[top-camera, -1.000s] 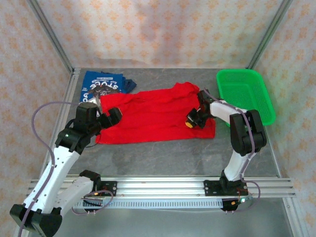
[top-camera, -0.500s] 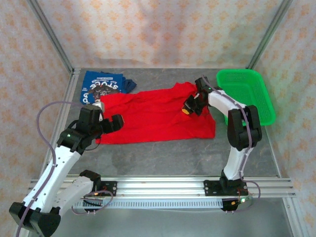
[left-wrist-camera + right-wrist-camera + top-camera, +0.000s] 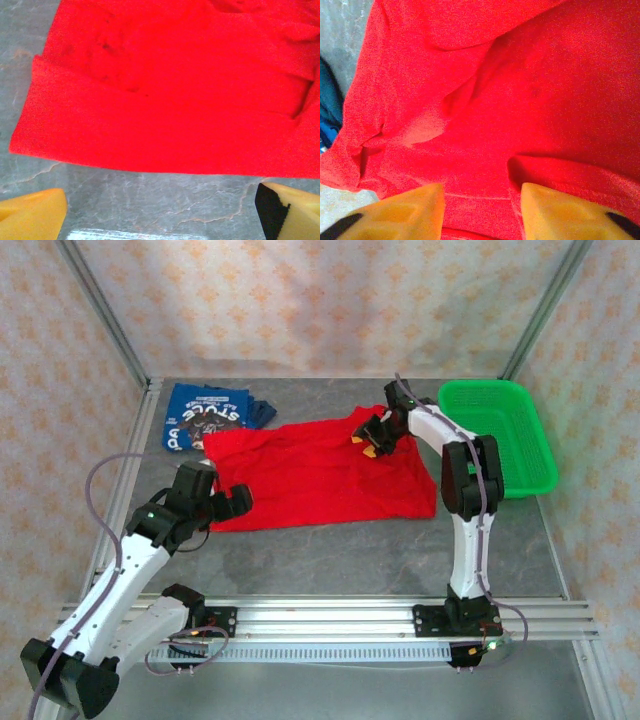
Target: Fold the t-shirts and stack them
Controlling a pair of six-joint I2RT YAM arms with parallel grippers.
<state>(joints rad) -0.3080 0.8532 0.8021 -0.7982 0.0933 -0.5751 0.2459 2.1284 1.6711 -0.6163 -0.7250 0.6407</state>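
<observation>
The red t-shirt lies spread across the middle of the grey table, with a few folds near its far edge. The blue t-shirt lies folded at the back left, its white lettering showing. My left gripper is open just off the red shirt's near left edge. In the left wrist view, bare table lies between the left gripper's fingers and the red t-shirt lies beyond them. My right gripper hovers over the shirt's far right part. The right gripper is open over the red t-shirt, a fold beside its right finger.
A green mesh basket stands at the back right, close to the right arm. Metal posts and patterned walls close in the table's sides. An aluminium rail runs along the near edge. A sliver of blue cloth shows at the left of the right wrist view.
My right gripper has moved over the red shirt toward its far edge and its jaws have opened. My left gripper has drawn slightly toward the near edge, staying open.
</observation>
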